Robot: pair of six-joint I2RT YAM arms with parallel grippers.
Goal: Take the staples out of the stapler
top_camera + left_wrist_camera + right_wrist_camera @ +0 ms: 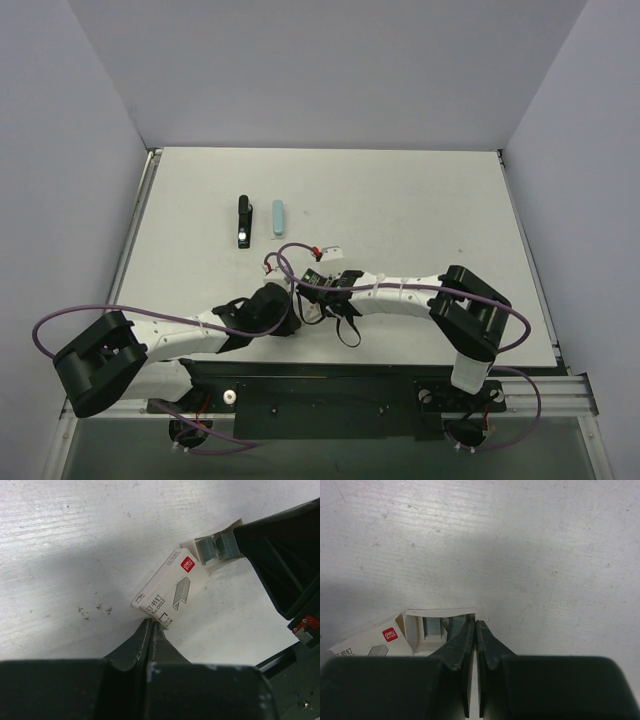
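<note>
The black stapler point(243, 221) lies at the table's far left of centre, away from both grippers. A white staple box is between the grippers near the front. My left gripper point(151, 622) is shut on the end of the box's sleeve point(170, 587), which bears a red logo. My right gripper point(475, 622) is shut on the side wall of the inner tray point(415, 630), which is slid partly out of the sleeve point(367, 642). Grey staples point(215, 547) lie in the tray, and they also show in the right wrist view point(432, 627). In the top view both grippers meet around the box point(311, 310).
A light-blue oblong object point(278, 217) lies just right of the stapler. Purple cables loop over both arms near the front. Grey walls close the table on the left, back and right.
</note>
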